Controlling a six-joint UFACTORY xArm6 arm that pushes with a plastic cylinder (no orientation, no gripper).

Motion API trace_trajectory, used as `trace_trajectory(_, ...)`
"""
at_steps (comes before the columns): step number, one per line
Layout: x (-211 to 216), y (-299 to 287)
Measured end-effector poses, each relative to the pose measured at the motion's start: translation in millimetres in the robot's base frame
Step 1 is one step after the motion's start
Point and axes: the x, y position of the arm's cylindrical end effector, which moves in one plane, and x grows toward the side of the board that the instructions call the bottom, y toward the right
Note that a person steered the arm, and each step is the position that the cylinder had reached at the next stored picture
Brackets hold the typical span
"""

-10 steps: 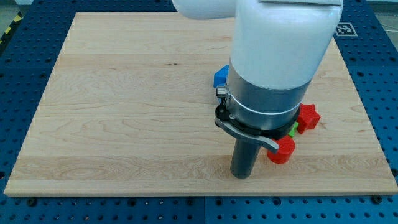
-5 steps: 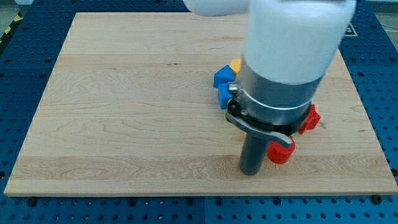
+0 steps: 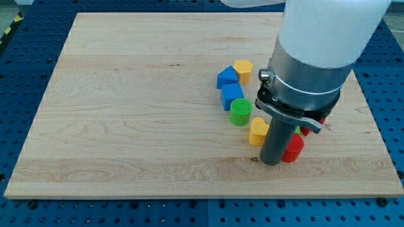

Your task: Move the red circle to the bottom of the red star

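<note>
The red circle (image 3: 293,149) lies near the board's lower right, partly hidden behind my rod. My tip (image 3: 272,162) rests on the board and touches the red circle's left side. The red star (image 3: 307,130) is just above and to the right of the circle; only a sliver of it shows under the arm's body.
Left of the rod lie a yellow block (image 3: 258,132), a green cylinder (image 3: 240,111), two blue blocks (image 3: 231,96) (image 3: 226,77) and a yellow block (image 3: 242,70). The wooden board (image 3: 126,107) sits on a blue perforated table. The arm's big body hides the board's upper right.
The arm has moved right, uncovering the blue, green and yellow blocks. My tip went from left of the red circle to against it, and the circle has shifted slightly right.
</note>
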Motion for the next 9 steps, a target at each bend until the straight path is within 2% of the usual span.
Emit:
trace_trajectory(2,0,22)
trace_trajectory(9,1,42)
